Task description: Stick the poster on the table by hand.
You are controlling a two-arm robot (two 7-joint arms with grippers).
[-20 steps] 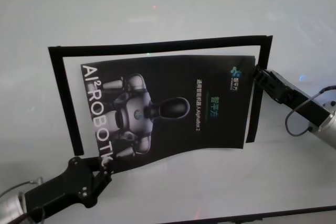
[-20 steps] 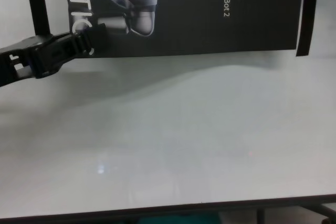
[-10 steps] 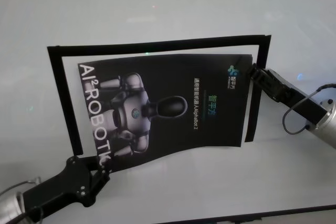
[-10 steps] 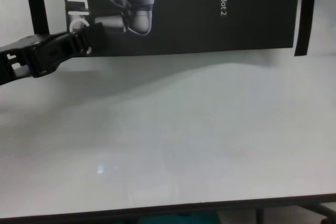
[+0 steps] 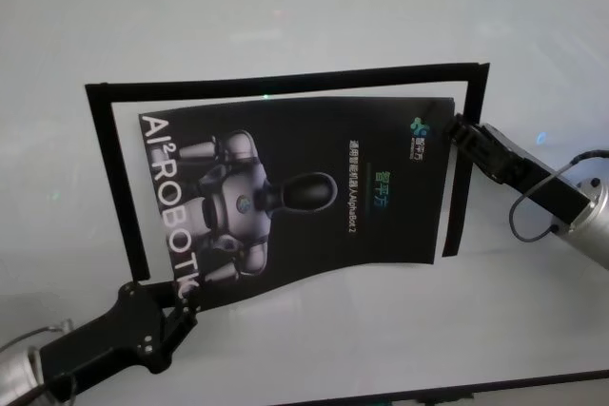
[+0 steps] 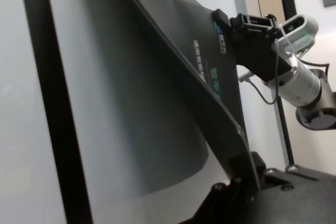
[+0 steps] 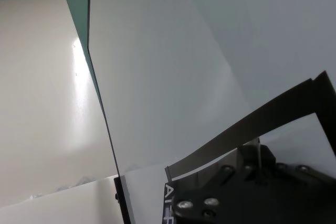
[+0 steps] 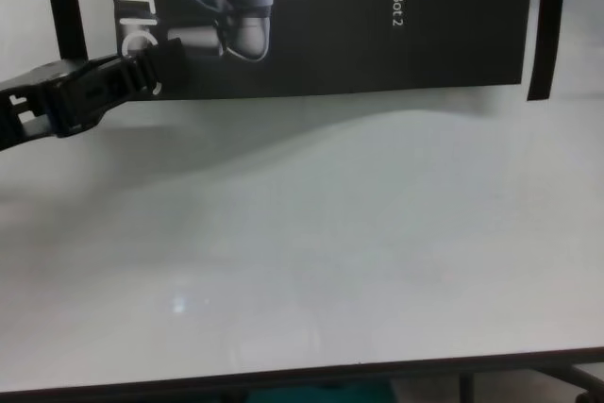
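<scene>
Head view
Poster (image 5: pixel 295 197): frame centre, over the table (image 5: pixel 285 7), inside a black tape outline (image 5: pixel 285 83); lower edge bowed.
Left gripper (image 5: pixel 181 299): lower left, clamped on the poster's lower-left corner by the white lettering.
Right gripper (image 5: pixel 453 127): right of centre, pinching the poster's upper-right corner beside the right-hand strip.

Left wrist view
Poster (image 6: pixel 157 103): seen from its edge, raised off the table (image 6: pixel 21 129), running from the near jaw up to the right gripper (image 6: pixel 231 24) at upper right.

Right wrist view
Poster (image 7: pixel 247 124): thin curved edge, lower right, entering the black jaw.

Chest view
Poster (image 8: pixel 377 35): top of frame, shadow on the table (image 8: pixel 330 261) below it.
Left gripper (image 8: pixel 162 63): upper left, closed on the poster's bottom edge.
</scene>
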